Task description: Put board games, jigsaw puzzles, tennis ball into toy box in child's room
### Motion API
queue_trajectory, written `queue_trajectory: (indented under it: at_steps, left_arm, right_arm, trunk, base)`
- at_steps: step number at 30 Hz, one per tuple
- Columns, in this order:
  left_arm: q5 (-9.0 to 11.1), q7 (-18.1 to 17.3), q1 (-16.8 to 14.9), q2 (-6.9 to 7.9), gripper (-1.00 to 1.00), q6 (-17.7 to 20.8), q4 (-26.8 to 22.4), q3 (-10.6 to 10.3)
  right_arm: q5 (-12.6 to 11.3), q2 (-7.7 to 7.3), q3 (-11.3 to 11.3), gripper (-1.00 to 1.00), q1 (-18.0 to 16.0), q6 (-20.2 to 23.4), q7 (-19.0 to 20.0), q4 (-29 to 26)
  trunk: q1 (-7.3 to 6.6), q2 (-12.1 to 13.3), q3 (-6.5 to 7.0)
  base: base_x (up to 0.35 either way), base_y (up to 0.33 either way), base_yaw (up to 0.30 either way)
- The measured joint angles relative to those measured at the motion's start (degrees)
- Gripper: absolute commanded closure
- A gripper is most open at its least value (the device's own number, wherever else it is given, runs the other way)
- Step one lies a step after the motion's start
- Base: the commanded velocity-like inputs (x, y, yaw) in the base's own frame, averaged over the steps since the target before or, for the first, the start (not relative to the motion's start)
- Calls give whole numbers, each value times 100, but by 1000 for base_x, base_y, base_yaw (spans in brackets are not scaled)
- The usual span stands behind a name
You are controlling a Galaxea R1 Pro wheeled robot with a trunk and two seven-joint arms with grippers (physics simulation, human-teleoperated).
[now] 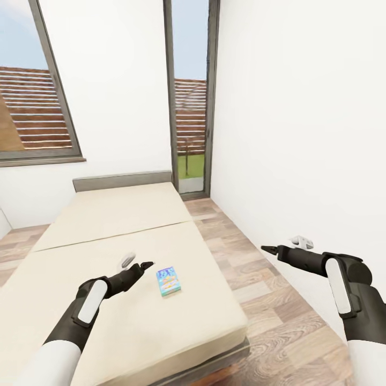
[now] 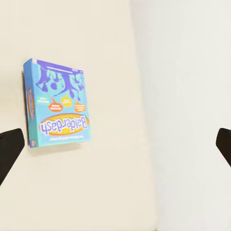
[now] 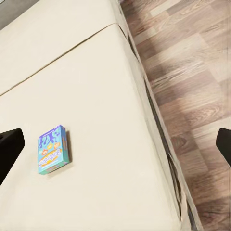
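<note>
**Early going: one game box waiting on the bed, nothing in hand**

Robot is facing the bed [image 1: 134, 225] in the child's room, w/ toy box and table not in these views, so progress on them can't be judged. One board game [image 1: 168, 282] is lying flat on the beige mattress; it's a blue box reading "Balderdash" [image 2: 57, 105], not yet picked up. Judging by that, at least this game is left to carry over.

Left gripper [image 1: 140, 267] is hovering just beside the box, on its left side, not touching, jaws standing wide apart & empty. Right gripper [image 1: 268, 249] is reaching out over the wood floor [image 1: 252, 289], well apart from the box; fingers are also spread wide, holding nothing.
</note>
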Motion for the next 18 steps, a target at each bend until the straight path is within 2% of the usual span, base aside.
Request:
queue_trajectory:
  at_steps: [8,18]
  left_arm:
    - [5,0,0,4,-100,-3,31,31]
    - [22,0,0,17,-100,-4,57,61]
  right_arm:
    - [-4,0,17,-100,2,-2,6,-23]
    - [-3,-2,25,-100,1,-3,7,-128]
  trunk:
    - [1,0,0]
    - [1,0,0]
  base:
    - [97,-153,0]
    - [27,-41,11]
